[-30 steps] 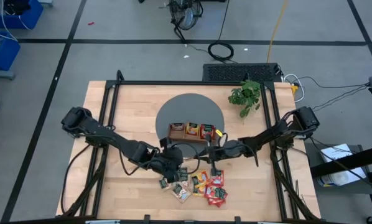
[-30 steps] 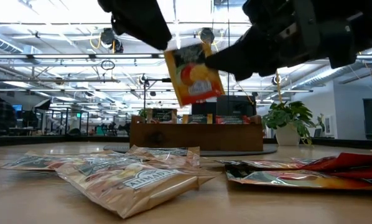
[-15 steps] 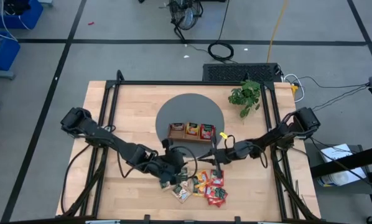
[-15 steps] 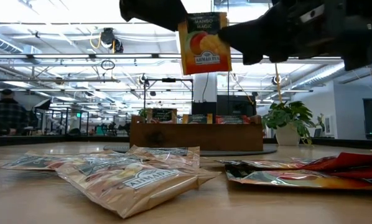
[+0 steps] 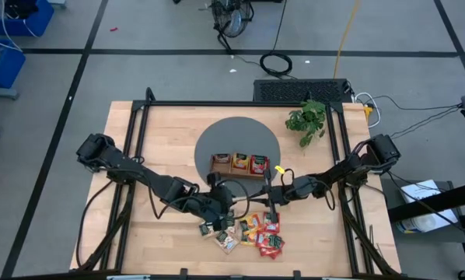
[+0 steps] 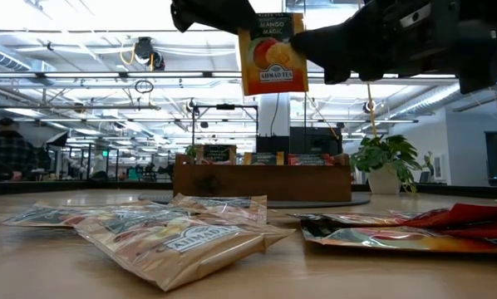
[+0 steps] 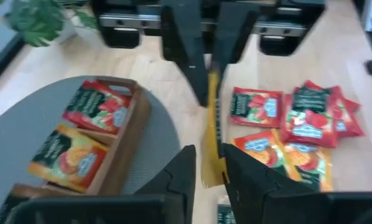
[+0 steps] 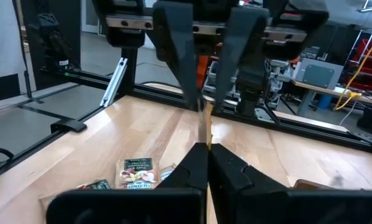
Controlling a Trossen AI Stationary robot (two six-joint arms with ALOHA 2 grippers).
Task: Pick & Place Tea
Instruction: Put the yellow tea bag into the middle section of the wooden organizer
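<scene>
High view: we are seeing both grippers meeting above the loose tea sachets (image 5: 252,232), at six o'clock from the wooden tray (image 5: 239,165).

Low view: the right gripper (image 6: 311,46) is pinching an orange sachet (image 6: 272,54) aloft (upright), with the left gripper (image 6: 232,17) touching its opposite edge.

Wrist views: the left gripper's fingers (image 7: 181,177) are closing around it.

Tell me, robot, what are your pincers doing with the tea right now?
Right pincer pinching one orange sachet midair, left closing around it. Tray just beyond. Nothing in the way.
</scene>
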